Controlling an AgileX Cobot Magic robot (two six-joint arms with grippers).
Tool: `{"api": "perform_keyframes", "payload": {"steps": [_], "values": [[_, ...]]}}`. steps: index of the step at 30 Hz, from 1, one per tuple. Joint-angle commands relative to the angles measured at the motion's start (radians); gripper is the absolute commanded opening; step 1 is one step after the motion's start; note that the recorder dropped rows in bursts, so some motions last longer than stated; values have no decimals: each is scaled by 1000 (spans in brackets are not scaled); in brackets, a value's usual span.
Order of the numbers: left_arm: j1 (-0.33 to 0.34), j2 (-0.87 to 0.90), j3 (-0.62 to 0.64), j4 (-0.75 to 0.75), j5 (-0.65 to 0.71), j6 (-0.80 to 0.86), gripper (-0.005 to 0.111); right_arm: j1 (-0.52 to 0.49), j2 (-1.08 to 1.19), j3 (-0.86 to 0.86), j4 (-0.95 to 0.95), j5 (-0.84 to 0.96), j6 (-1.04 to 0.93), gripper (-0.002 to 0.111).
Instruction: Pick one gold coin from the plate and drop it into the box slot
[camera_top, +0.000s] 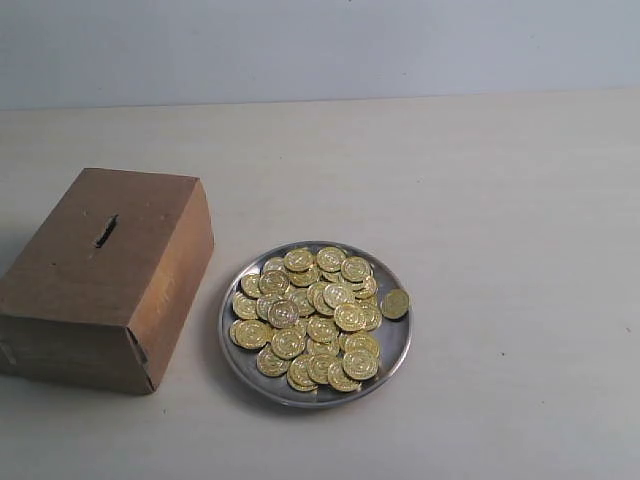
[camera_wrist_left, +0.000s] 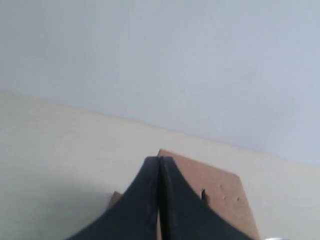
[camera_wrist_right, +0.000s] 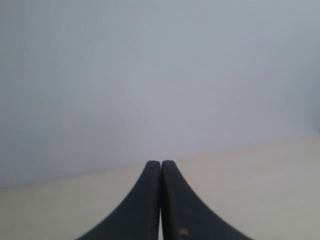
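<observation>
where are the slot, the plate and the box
slot (camera_top: 106, 231), exterior view, middle of the dark slit
plate (camera_top: 397, 347), exterior view, bare metal near its right rim
box (camera_top: 70, 275), exterior view, broad top face

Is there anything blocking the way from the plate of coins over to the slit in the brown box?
Nothing visible does. The plate sits right beside the box, only table surface between them, and the slot is uncovered.
</observation>
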Motion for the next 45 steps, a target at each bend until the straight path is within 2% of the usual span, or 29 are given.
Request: {"api": "perform_keyframes", "payload": {"steps": [1, 4, 16, 19, 24, 31, 38, 42, 45], "values": [[-5, -7, 1, -39, -68, -11, 0, -6, -7, 5, 187, -121, 72, 0], [-5, -7, 1, -41, -68, -11, 0, -6, -7, 5, 266, -99, 126, 0], [-5, -7, 1, -49, -91, -18, 0, -6, -7, 5, 269, -61, 289, 0], [-5, -7, 1, -54, -104, -18, 0, -6, -7, -26, 269, 63, 247, 0], [-5, -7, 1, -75, -109, -18, 0, -6, 29, -245, 269, 355, 76, 0], [-5, -7, 1, -157, -85, -44, 0, -6, 433, -624, 282, 687, -277, 0], [-5, -7, 1, -177, -33, -53, 0, 20, 948, -871, 468, 922, -519, 0], [-5, -7, 1, -203, -26, -67, 0, 152, 1190, -931, 455, 892, -547, 0], [-5, -7, 1, -203, -16, -67, 0, 299, 1342, -953, 316, 812, -461, 0]]}}
